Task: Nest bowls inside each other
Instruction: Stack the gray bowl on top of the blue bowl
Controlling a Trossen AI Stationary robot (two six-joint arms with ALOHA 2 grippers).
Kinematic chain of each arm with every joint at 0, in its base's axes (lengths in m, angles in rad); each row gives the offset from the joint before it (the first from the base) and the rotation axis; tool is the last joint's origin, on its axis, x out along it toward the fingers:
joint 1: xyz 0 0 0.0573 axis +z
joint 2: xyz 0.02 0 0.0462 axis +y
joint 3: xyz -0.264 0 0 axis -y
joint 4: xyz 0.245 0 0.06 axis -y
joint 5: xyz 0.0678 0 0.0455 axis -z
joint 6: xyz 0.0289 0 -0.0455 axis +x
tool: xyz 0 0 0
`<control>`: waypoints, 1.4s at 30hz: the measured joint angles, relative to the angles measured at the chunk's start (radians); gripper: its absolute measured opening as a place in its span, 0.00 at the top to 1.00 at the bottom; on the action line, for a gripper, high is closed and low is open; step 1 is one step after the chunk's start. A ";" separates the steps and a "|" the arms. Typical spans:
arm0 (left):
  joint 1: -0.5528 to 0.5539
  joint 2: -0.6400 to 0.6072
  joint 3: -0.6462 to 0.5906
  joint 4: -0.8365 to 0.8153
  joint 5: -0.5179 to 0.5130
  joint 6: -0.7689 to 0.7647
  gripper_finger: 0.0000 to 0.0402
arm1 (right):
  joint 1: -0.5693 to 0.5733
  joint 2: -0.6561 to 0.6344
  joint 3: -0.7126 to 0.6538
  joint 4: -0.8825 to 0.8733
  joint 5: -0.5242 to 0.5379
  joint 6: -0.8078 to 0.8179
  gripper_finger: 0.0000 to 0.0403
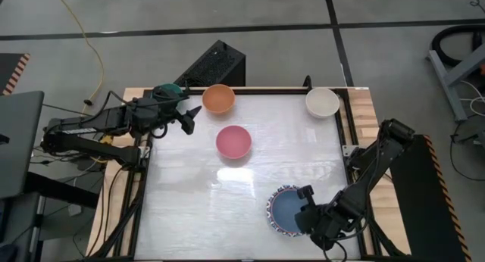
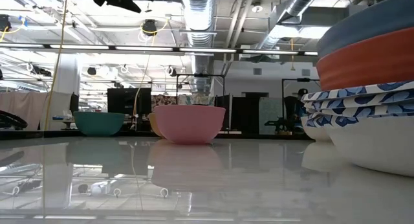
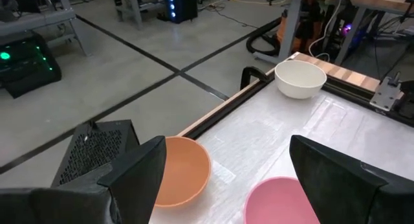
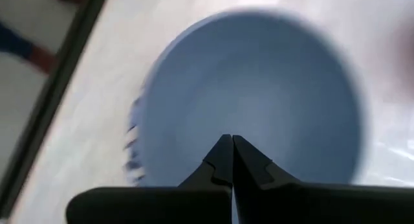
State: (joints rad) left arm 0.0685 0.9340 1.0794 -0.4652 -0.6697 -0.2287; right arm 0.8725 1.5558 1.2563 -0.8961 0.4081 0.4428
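At the table's near right a stack of bowls (image 2: 362,88) stands with a blue bowl (image 4: 259,94) on top, then a red-orange one (image 2: 365,65), then patterned-rim ones (image 2: 343,104). My right gripper (image 4: 228,141) is shut, pointing steeply down into the blue bowl (image 1: 286,210). A pink bowl (image 1: 233,141) rests on its base mid-table. An orange bowl (image 1: 218,98) and a cream bowl (image 1: 322,102) sit along the far edge. A teal bowl (image 1: 170,90) sits at the far left. My left gripper (image 1: 191,118) hangs open above the table, left of the orange bowl (image 3: 184,175). My right gripper's shut fingertips (image 4: 220,153) stand over the blue bowl's middle, coming from above at a slant. I cannot tell whether they touch the bowl.
A dark frame rail (image 1: 345,133) runs along the table's right side, close to my right arm. A black box (image 1: 216,65) stands beyond the far edge. Bare table top lies between the pink bowl and the stack.
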 joint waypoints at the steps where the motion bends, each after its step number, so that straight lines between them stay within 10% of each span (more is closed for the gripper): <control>1: 0.000 0.000 0.000 0.000 0.002 0.000 0.21 | -0.005 -0.003 0.015 -0.008 0.038 0.002 0.96; 6: 0.007 0.000 0.000 0.000 0.095 -0.013 0.21 | -0.084 -0.030 0.146 -0.185 0.177 0.169 0.96; 15: 0.090 0.000 0.000 -0.069 0.333 -0.088 0.21 | -0.472 -0.196 0.247 -0.601 0.086 0.501 0.91; 30: 0.126 0.000 0.000 -0.124 0.357 -0.147 0.21 | -1.238 -0.255 0.243 -0.626 -0.020 -0.021 0.43; 42: 0.126 0.000 0.000 -0.151 0.380 -0.178 0.21 | -1.525 -0.208 -0.028 -0.308 -0.247 -0.289 0.42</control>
State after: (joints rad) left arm 0.1944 0.9342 1.0790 -0.6165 -0.2899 -0.4062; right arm -0.6528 1.3479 1.2283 -1.2040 0.1608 0.1539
